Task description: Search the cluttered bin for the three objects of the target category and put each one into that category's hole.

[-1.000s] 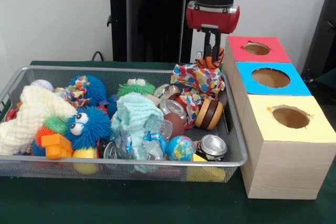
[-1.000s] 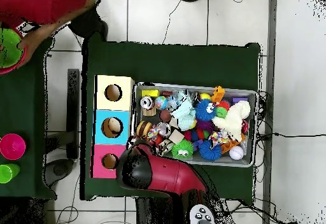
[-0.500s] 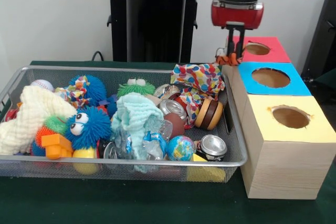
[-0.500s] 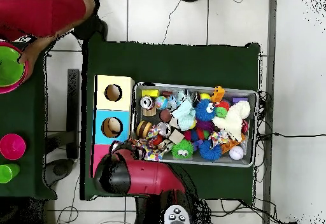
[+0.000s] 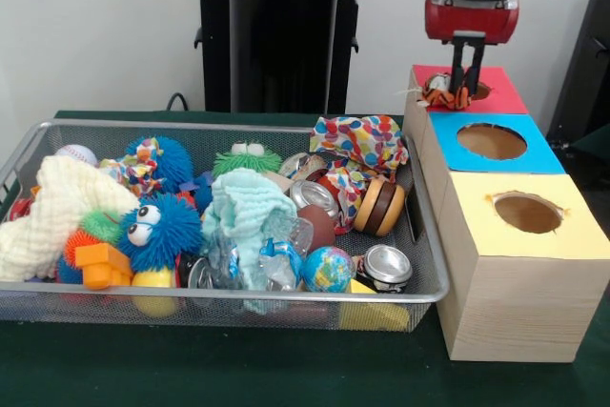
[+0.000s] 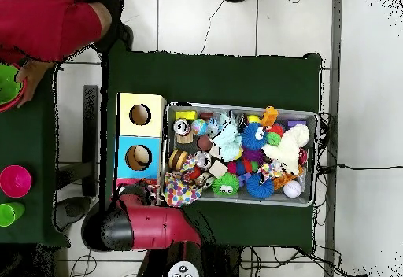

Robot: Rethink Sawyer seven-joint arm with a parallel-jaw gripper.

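My gripper is shut on a small orange toy with dark stripes. It holds the toy just above the red top of the far wooden box, at the left edge of its round hole, which the fingers partly hide. The wire mesh bin stands left of the boxes, full of toys, cloths and cans. In the overhead view my arm covers the red-topped box, and the bin lies to its right.
A blue-topped box and a yellow-topped box stand in a row in front of the red one. The bin holds puffer balls, cans and a spotted cloth. A person's red sleeve shows at the overhead view's top left.
My gripper has carried the orange toy from above the bin's far right corner across to the red-topped box. The person's arm has shifted.
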